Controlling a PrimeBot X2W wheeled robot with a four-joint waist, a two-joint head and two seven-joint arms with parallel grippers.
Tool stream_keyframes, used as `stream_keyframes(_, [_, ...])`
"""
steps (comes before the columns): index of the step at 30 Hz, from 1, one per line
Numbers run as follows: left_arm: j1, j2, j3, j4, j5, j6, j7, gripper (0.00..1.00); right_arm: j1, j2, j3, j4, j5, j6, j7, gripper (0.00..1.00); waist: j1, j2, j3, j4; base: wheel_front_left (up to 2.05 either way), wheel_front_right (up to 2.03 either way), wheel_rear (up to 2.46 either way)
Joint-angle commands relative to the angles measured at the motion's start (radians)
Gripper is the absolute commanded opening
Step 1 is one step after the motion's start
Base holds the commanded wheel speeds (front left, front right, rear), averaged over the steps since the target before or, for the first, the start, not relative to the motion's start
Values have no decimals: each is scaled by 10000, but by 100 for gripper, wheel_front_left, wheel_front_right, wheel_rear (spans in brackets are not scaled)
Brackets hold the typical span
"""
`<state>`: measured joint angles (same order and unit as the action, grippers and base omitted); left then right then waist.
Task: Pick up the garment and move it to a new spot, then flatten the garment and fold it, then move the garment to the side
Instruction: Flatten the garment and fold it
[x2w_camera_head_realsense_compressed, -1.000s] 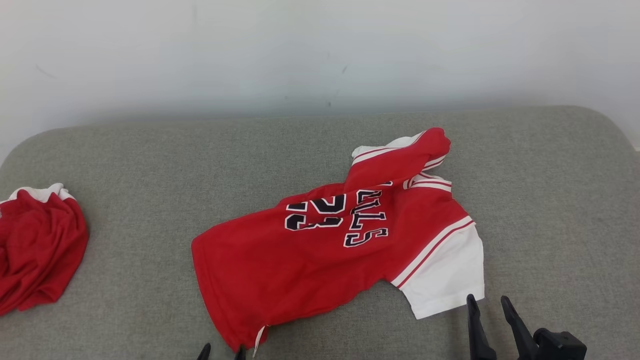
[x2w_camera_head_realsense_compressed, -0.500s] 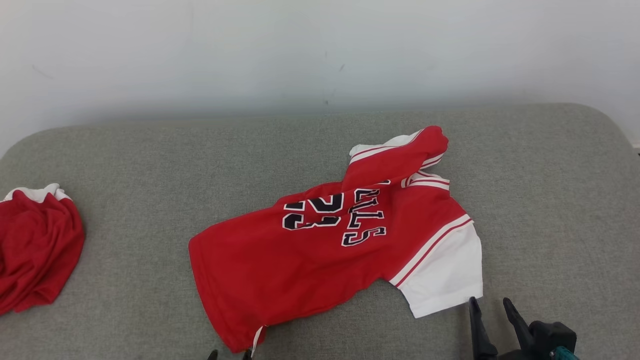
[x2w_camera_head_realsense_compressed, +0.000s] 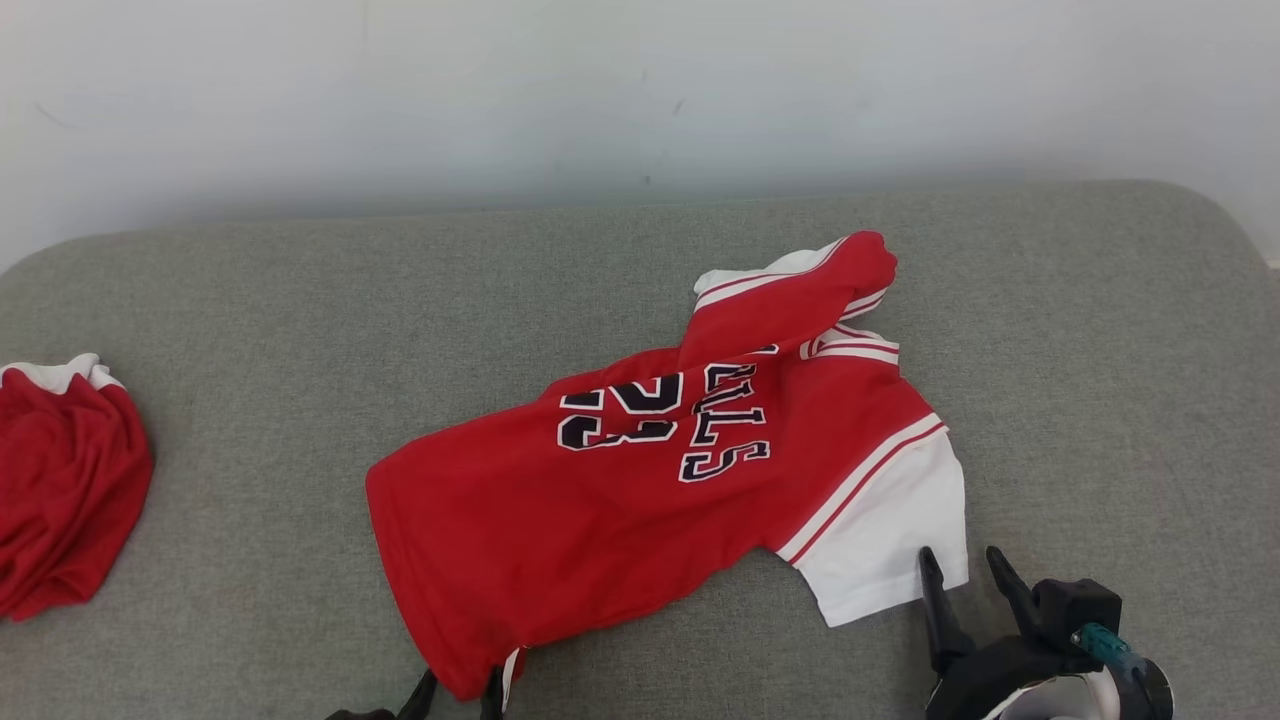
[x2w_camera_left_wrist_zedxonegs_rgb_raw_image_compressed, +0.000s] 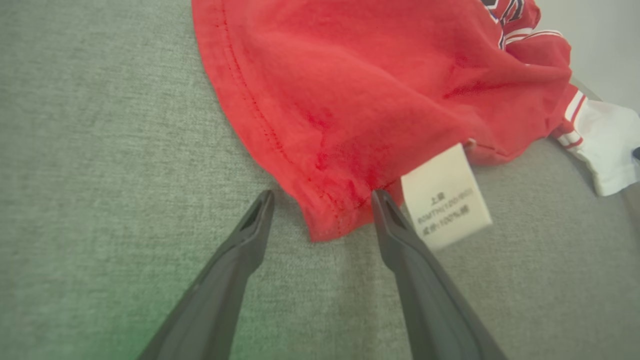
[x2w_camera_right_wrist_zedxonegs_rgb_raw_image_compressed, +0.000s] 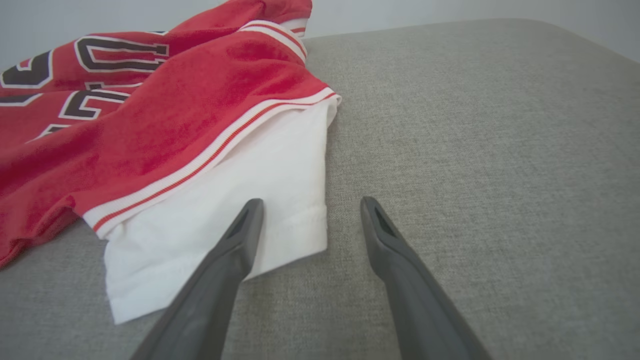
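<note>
A broad grey woven-fabric cushion with rounded far corners (x2w_camera_head_realsense_compressed: 300, 300) spans the head view from side to side. Its weave shows close up in the left wrist view (x2w_camera_left_wrist_zedxonegs_rgb_raw_image_compressed: 100, 150) and the right wrist view (x2w_camera_right_wrist_zedxonegs_rgb_raw_image_compressed: 500, 125), flat and even. Behind its far edge rises a plain white wall (x2w_camera_head_realsense_compressed: 900, 80), marked with a few small dark scuffs (x2w_camera_head_realsense_compressed: 680, 105) near the middle. On the cushion, at the head view's left edge, lies a crumpled heap of red cloth (x2w_camera_head_realsense_compressed: 65, 490), cut off by the frame, its folds bunched loosely. A strip of white trim (x2w_camera_head_realsense_compressed: 60, 372) shows along the heap's far side.
</note>
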<state>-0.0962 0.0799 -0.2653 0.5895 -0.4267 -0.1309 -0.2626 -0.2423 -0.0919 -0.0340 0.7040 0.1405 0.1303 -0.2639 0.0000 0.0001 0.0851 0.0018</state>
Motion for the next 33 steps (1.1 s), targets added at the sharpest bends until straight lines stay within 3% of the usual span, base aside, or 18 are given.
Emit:
stream_keyframes(1, [-157, -3, -49, 129, -111, 14, -33, 100, -222, -44, 24, 190, 105, 6, -4, 100, 0, -1, 15, 1, 0, 0, 0])
stream_keyframes(4, [-270, -32, -203, 427, -358, 13, -30, 100, -458, -38, 154, 1020, 214, 6, -5, 96, 0, -1, -38, 36, 0, 0, 0])
stream_keyframes(5, [-307, -46, -302, 507, -400, 13, -30, 96, -586, -51, 165, 1274, 264, 5, -4, 55, 0, -1, -71, 60, 0, 0, 0])
stream_keyframes(6, [-330, -61, -430, 583, -470, 13, -30, 33, -684, -71, 197, 1507, 308, 6, -2, 5, 0, -1, -105, 88, 0, 0, 0])
stream_keyframes(7, [-360, -76, -534, 640, -574, 13, -30, 0, -737, -81, 208, 1660, 371, 6, -2, 0, 0, -1, -152, 128, 0, 0, 0])
stream_keyframes(15, [-63, 121, -529, 166, -845, 13, -33, 0, -184, -177, 265, 986, 855, 6, -4, 0, 0, -1, -456, 214, 0, 0, 0])
stream_keyframes(24, [990, 656, 833, -1425, -114, 14, -33, 0, 1843, -320, 198, -1401, 1265, 5, -4, 0, 0, -1, -724, 235, 0, 0, 0])
stream_keyframes(33, [1443, 1026, 1336, -1627, 105, 19, -33, 0, 3406, -98, 332, -2385, 1583, 6, 0, 0, 0, -1, -651, 10, 0, 0, 0])
